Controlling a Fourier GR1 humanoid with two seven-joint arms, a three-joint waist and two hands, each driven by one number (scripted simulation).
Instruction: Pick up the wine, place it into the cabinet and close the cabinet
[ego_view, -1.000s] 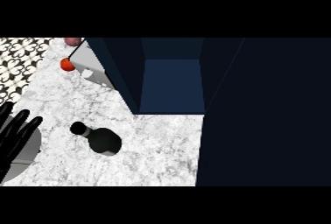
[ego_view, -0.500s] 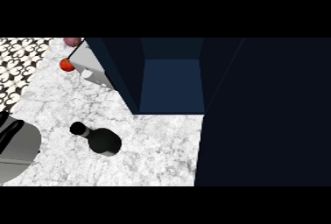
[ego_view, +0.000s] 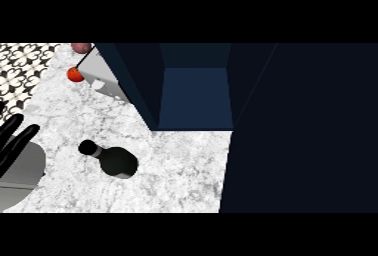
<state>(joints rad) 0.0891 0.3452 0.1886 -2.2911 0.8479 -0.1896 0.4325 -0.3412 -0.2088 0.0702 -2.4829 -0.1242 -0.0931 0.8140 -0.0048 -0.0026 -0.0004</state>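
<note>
One robot hand in view, wine not yet grasped: the pick-up step is at its start.

Wine (ego_view: 113, 160) stands upright on the table (ego_view: 177, 170), seen from above, neck toward 10 o'clock, apart from everything else. Left robot hand (ego_view: 15, 142) shows at the 9 o'clock edge, fingers straight and spread, holding nothing, near the wine but not touching it. Cabinet (ego_view: 196, 95) stands open at 1 to 2 o'clock of the wine, its blue floor bare. Judged next move: bring a robot hand over to the wine and curl the fingers round its body before any lift. Right robot hand is out of view. A dark panel (ego_view: 303, 130) fills the 3 o'clock side, likely the cabinet door, though this cannot be confirmed. Left robot hand is cut off by the frame edge. Red object (ego_view: 74, 74) at 11 o'clock is too small to identify.
</note>
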